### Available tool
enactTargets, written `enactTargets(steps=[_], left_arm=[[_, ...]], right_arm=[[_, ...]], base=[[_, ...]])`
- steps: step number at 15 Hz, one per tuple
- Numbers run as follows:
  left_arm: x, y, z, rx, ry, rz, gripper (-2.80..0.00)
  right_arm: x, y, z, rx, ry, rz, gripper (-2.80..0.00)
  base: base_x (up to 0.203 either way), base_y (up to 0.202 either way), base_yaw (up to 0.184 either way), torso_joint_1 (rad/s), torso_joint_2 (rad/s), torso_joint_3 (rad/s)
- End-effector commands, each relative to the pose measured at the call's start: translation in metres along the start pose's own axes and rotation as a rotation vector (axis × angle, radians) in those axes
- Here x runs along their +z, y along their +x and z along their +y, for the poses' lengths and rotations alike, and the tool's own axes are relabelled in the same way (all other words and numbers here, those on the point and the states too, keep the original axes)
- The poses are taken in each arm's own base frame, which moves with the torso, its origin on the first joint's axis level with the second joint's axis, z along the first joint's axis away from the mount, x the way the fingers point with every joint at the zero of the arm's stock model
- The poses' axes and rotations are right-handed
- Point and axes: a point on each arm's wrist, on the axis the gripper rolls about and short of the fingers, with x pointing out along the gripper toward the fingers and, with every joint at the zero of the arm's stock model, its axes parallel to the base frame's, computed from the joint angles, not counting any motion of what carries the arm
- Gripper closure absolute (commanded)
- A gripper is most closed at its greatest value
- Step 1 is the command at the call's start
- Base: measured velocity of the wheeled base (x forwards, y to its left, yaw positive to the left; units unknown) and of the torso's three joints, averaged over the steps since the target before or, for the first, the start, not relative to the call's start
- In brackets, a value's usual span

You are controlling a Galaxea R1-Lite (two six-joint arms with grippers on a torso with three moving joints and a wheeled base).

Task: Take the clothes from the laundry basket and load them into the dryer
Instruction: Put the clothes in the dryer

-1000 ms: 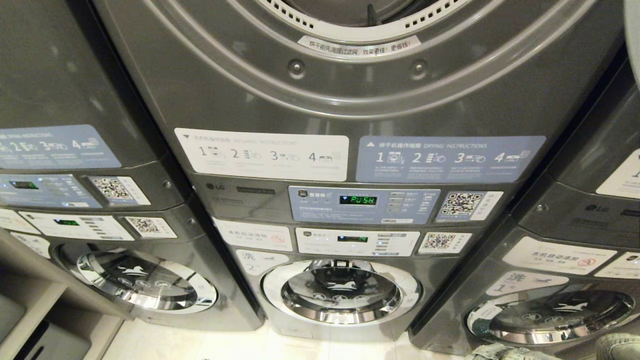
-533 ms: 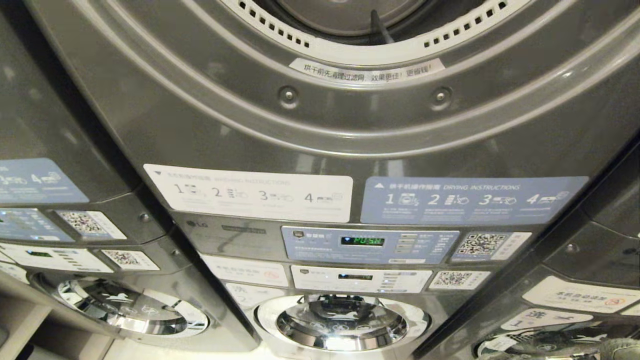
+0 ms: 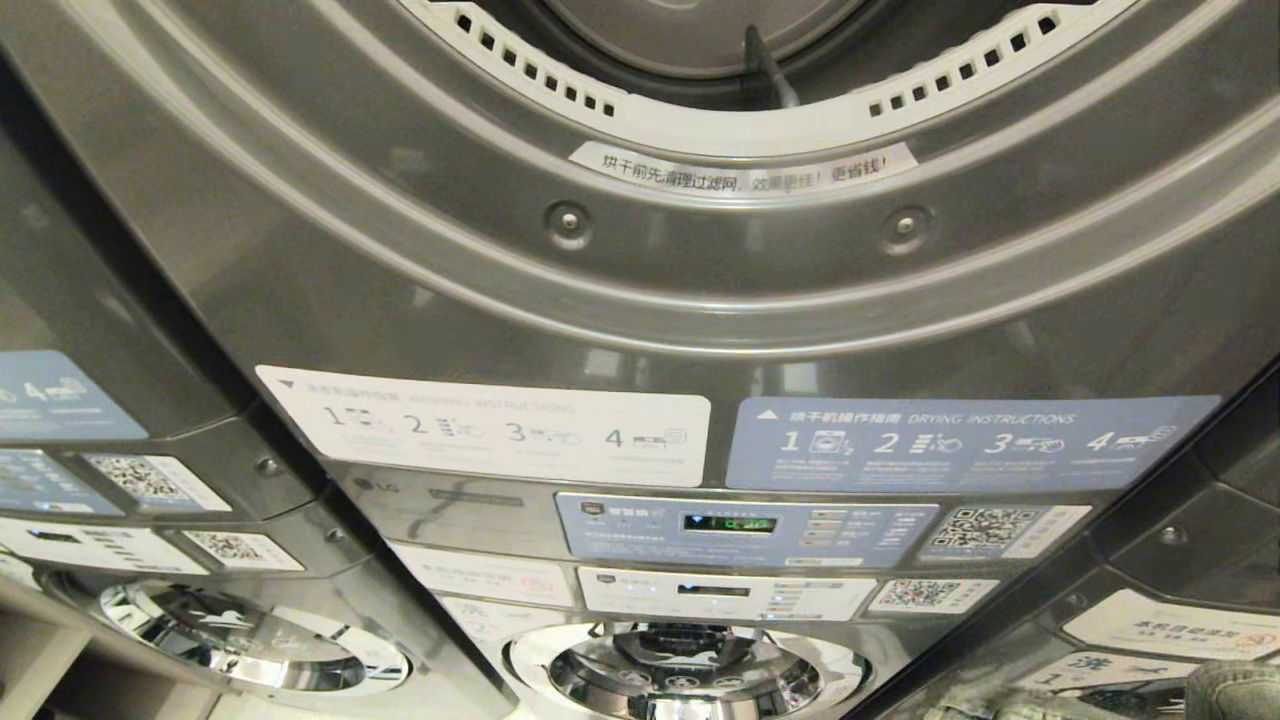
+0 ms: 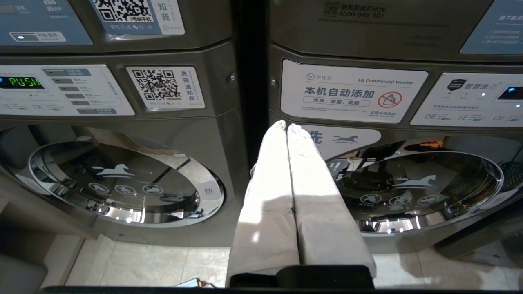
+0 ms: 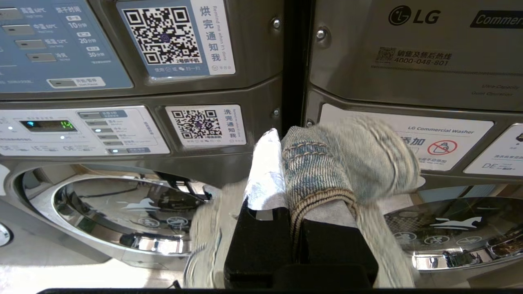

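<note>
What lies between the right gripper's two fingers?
In the right wrist view, a denim garment is pinched between the right gripper's fingers and drapes over one of them.

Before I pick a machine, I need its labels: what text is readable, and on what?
"DRYING INSTRUCTIONS": blue sticker, dryer front.
"LG": right-hand machine's panel.
"LG Commercial Washer": white sticker.
"4000-048-801": panel above it.
"PUSH": left washer's green display.
"14": display.
QR codes and step captions: too small.

A pale tiled floor (image 4: 135, 261) is seen at the lower frame, with stacked grey laundry machines (image 4: 122, 171) standing on it.
</note>
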Motion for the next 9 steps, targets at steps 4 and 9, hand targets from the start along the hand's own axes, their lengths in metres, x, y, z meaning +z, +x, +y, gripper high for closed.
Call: enactTargets(steps=[4,9], left_arm=[[-0.0001,0.0,0.0,-0.001,0.0,0.001,0.0],[-0.0001,0.0,0.0,0.001,-0.003,0.0,0.0]], right_arm=[[-0.0017,0.0005,-0.0001,-0.001,0.0,0.007,0.0],[-0.0017,0.0005,-0.0001,-0.001,0.0,0.007,0.0]], base=[[0.0,0.0,0.0,0.0,0.0,0.0],[0.0,0.0,0.0,0.0,0.0,0.0]])
